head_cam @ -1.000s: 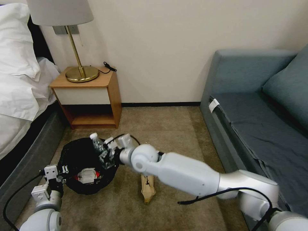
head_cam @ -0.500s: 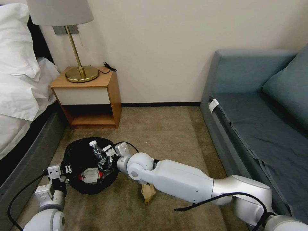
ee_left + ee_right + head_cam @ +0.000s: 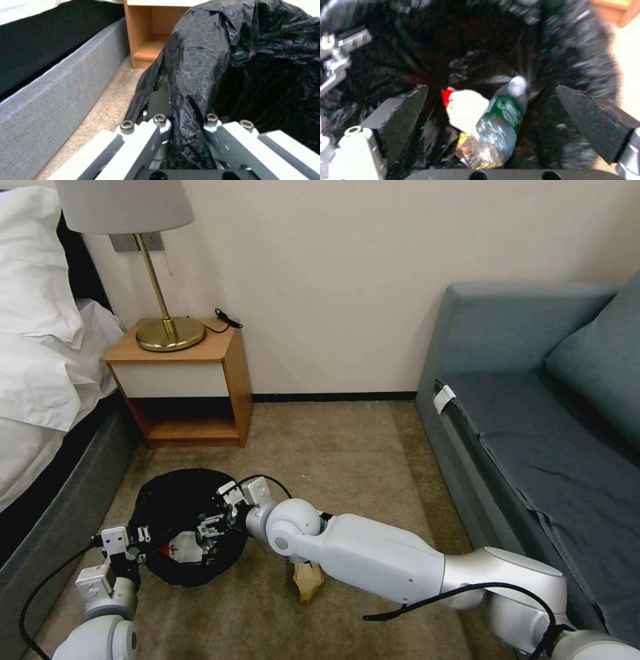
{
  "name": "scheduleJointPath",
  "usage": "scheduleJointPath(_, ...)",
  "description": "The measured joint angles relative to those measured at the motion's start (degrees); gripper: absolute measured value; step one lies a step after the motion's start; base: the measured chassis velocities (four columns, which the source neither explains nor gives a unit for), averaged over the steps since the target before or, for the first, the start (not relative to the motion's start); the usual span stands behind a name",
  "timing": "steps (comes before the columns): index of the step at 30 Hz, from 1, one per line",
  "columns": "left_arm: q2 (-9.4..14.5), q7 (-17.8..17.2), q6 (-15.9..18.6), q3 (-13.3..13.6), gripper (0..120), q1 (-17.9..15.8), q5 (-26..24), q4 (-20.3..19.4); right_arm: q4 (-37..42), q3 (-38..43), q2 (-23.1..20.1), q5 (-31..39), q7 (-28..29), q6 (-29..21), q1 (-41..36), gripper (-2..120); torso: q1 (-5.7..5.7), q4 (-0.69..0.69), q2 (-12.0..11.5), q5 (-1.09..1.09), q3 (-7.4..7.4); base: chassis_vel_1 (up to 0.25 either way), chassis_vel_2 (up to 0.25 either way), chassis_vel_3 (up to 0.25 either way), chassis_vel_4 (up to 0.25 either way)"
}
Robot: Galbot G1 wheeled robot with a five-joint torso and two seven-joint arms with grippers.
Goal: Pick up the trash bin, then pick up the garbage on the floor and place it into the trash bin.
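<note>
The trash bin (image 3: 175, 500), lined with a crinkled black bag, is held up off the carpet at the lower left. My left gripper (image 3: 137, 535) is shut on its left rim, and the bag (image 3: 196, 75) bunches between its fingers (image 3: 160, 120). My right gripper (image 3: 212, 521) hangs open over the bin's mouth with nothing between its fingers (image 3: 403, 110). Down in the bin lie the clear bottle (image 3: 501, 120), the red-and-white wrapper (image 3: 466, 110) and a yellow-brown wrapper (image 3: 470, 152). A crumpled tan paper bag (image 3: 308, 581) lies on the floor, partly hidden under my right forearm.
A wooden nightstand (image 3: 200, 380) with a brass lamp (image 3: 167, 330) stands against the wall behind the bin. The bed (image 3: 40, 380) runs along the left and a blue-grey sofa (image 3: 533, 433) along the right. Bare carpet (image 3: 333, 460) lies between them.
My right gripper came down over the bin and opened. The bottle it held now lies inside the bin. The left gripper kept its hold on the rim.
</note>
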Motion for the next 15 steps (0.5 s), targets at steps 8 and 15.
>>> scheduleJointPath(8, 0.53, -0.11, 0.00, -1.68, 4, -1.15, -1.51, 1.05, -1.32, 3.64, -1.62, -0.06, 4.36, -1.51, 0.67, 100, 0.00, 0.00, 0.00, 0.00, 0.00, 0.000, 0.000, 0.000, 0.000)
scheduleJointPath(15, 1.00, -0.16, 0.05, -2.63, 4, -1.53, -2.07, 1.42, -2.80, 5.04, -3.05, -0.21, 9.54, -4.83, -1.36, 100, 0.00, 0.00, 0.00, 0.00, 0.00, 0.000, 0.000, 0.000, 0.000)
